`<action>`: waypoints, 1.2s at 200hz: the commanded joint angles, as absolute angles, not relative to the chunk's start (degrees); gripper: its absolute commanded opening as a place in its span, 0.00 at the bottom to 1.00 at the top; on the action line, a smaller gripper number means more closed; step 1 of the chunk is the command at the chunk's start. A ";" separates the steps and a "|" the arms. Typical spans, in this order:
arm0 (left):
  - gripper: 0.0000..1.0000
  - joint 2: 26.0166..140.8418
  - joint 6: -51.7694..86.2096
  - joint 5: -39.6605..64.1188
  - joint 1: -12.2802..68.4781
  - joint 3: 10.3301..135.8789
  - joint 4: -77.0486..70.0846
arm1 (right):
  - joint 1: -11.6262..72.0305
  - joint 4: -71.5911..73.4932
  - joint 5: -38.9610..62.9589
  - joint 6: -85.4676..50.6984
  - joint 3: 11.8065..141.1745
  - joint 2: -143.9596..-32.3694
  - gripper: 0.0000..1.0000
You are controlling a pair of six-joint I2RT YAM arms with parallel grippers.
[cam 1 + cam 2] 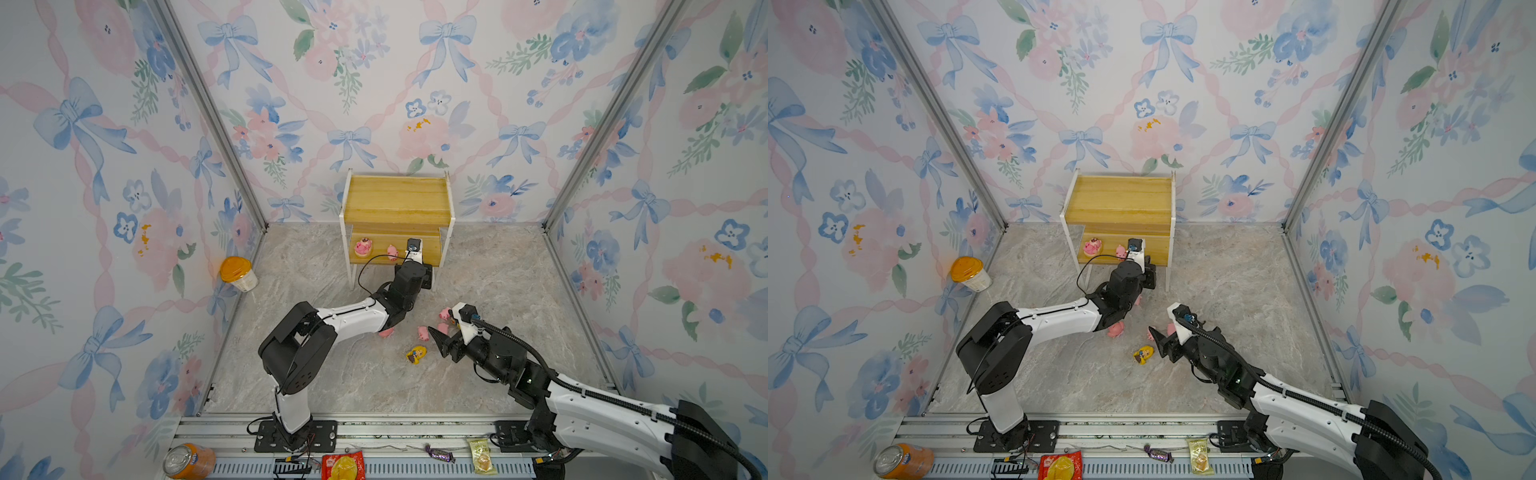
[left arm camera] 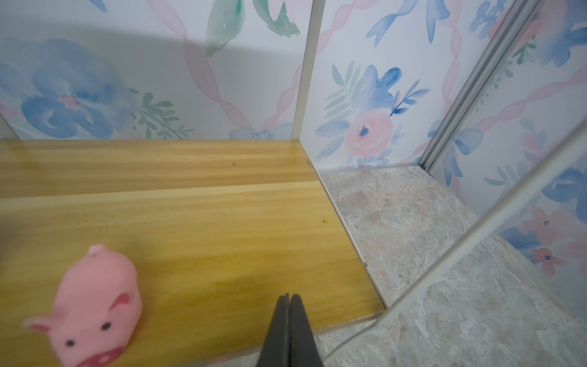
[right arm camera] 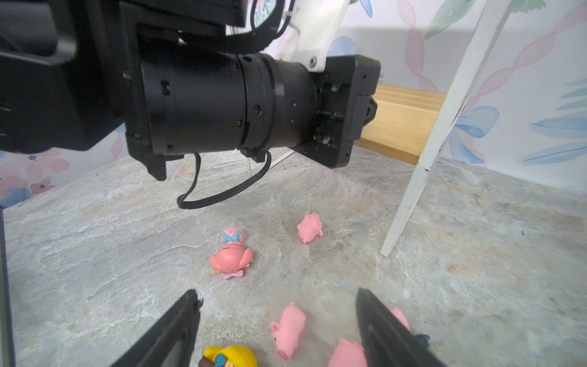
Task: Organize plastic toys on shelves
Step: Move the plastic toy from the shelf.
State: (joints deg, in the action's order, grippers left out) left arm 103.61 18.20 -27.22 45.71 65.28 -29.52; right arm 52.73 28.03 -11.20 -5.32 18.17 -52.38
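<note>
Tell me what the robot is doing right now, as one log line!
left pincer: shut, empty, at lower shelf | right pincer: open, above floor pig | shelved: pig on round base, small pig

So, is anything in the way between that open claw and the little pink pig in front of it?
Nothing visible blocks it: the small pink plastic pig lies on the stone-look floor between the right claw's open fingers. A yellow-haired doll and a second pink pig lie close beside it.
</note>
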 commanded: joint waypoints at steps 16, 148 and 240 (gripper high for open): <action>0.01 106.28 19.58 -28.99 45.31 69.12 -27.09 | 53.35 29.78 -11.07 -5.71 17.23 -52.59 0.79; 0.00 109.59 18.22 -23.89 42.85 74.63 -21.50 | 53.61 35.96 -9.18 -4.73 16.93 -58.80 0.79; 0.00 111.64 18.99 -21.58 40.62 76.93 -17.49 | 53.69 41.66 -7.76 -4.91 16.66 -62.76 0.79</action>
